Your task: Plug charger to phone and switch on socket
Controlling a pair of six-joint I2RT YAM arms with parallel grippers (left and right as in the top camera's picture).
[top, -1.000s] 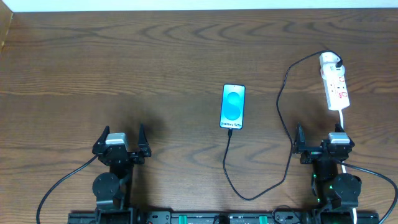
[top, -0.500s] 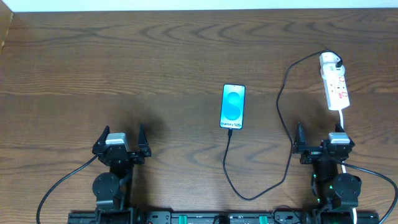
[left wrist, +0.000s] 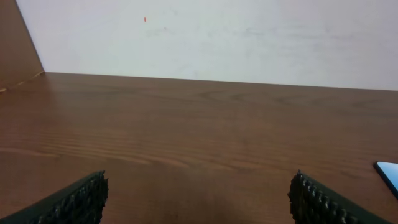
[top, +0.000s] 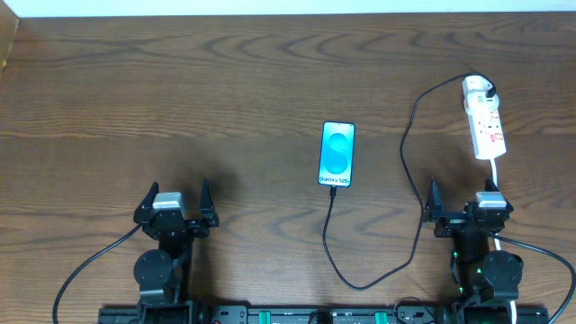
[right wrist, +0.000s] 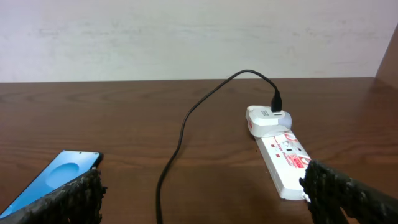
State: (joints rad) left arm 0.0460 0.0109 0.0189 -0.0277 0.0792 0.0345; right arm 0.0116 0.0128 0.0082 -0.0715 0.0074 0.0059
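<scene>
The left jaws stand spread nearly as wide as they go and hold nothing. In the left wrist view their ribbed black pads (left wrist: 74, 202) sit in the two lower corners of the frame with only bare wood between them. The right jaws are spread fully too, empty and touching nothing, and one knurled pad (right wrist: 348, 196) sits at the lower right of the right wrist view. Both arms sit low in the overhead frame, the left arm (top: 160, 261) at lower left and the right arm (top: 481, 265) at lower right.

The slim rectangular phone with the bright blue screen (top: 337, 154) lies flat at the middle of the dark brown, strongly grained wooden bench (top: 225, 81). The long thin black charger cable (top: 402, 148) leaves a white adapter block (top: 474, 87) at the far end of the narrow white plastic socket strip (top: 486, 121) at upper right. It curves left and down, loops low between the arms, and rises to meet the phone's lower short edge. I cannot tell how firmly the plug is seated there.

The strip carries small red marks, and I cannot read a switch position from them. Its thicker white cord (top: 496, 171) runs down toward the right arm.
</scene>
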